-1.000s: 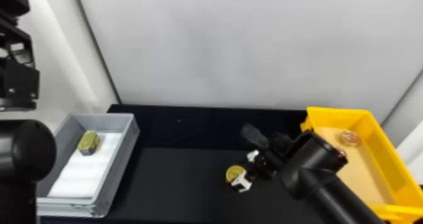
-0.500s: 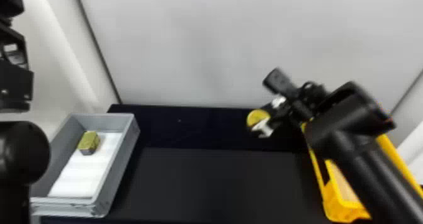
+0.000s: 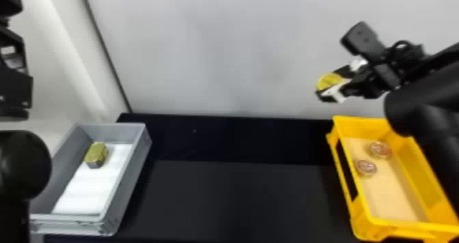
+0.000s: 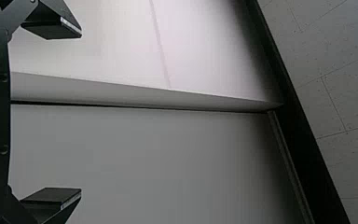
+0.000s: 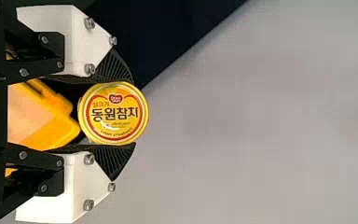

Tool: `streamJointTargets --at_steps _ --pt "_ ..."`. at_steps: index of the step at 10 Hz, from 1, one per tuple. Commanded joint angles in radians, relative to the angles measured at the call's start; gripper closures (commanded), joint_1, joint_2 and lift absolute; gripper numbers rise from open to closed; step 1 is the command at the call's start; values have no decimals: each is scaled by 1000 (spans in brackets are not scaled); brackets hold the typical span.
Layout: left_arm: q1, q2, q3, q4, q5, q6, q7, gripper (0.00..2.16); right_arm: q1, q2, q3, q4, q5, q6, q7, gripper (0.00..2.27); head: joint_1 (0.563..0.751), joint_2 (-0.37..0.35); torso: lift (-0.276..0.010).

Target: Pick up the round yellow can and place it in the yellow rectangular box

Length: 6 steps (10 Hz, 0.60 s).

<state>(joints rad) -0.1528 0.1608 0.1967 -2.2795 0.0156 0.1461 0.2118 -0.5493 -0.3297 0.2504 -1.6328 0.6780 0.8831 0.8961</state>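
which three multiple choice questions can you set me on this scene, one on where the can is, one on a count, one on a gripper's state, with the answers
1. Where is the yellow can?
a) in the grey box
b) in the right gripper
c) on the black table

2. How many round items lie in the yellow box?
a) none
b) four
c) two

3. What is the left gripper like?
a) open and empty
b) shut on the can
c) shut and empty

Key:
1 b, the right wrist view shows the can between that gripper's fingers
2 c, the head view shows a pair on the box's floor
3 a, its fingers stand wide apart with nothing between them
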Motion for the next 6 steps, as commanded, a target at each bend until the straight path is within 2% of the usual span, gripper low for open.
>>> streamJointTargets --at_steps 1,4,6 --pt "-1 2 3 -9 -3 12 0 88 15 -48 -95 2 45 7 -1 674 694 54 -3" --pt "-2 2 7 -12 -5 15 -3 88 68 -74 -263 1 95 16 -4 674 694 54 -3" --pt "-7 3 6 -12 -5 18 -5 88 112 -71 -367 18 100 1 -14 674 694 54 -3"
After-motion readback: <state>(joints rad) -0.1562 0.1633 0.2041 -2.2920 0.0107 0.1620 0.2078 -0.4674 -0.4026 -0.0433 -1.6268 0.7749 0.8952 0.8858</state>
